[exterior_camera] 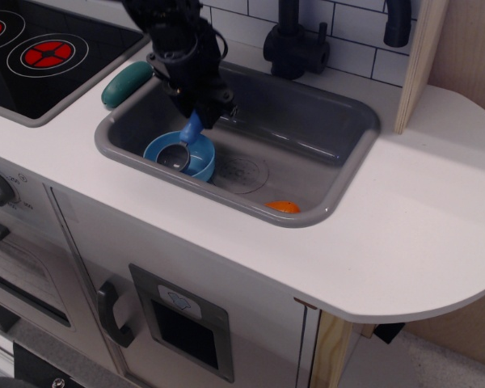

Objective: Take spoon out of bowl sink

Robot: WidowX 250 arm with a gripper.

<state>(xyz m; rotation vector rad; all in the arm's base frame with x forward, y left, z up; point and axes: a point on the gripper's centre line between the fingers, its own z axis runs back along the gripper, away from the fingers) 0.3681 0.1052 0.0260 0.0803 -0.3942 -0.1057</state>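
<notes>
We judge the spoon (185, 143) light, stiff and smooth, and our pincer (199, 120) seems clenched on its thick blue handle, above the bowl (196, 165).

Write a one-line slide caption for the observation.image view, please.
Robot tool closing on the blue spoon handle above the light blue bowl in the grey toy sink.

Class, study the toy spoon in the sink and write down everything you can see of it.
The spoon is a short toy scoop with a chunky bright blue handle and a small round grey, metallic-looking cup head. The head lies inside the light blue bowl at the sink's left end. The handle slants up and back over the bowl's rim, its top hidden under the black gripper, whose jaws seem closed on it.
</notes>
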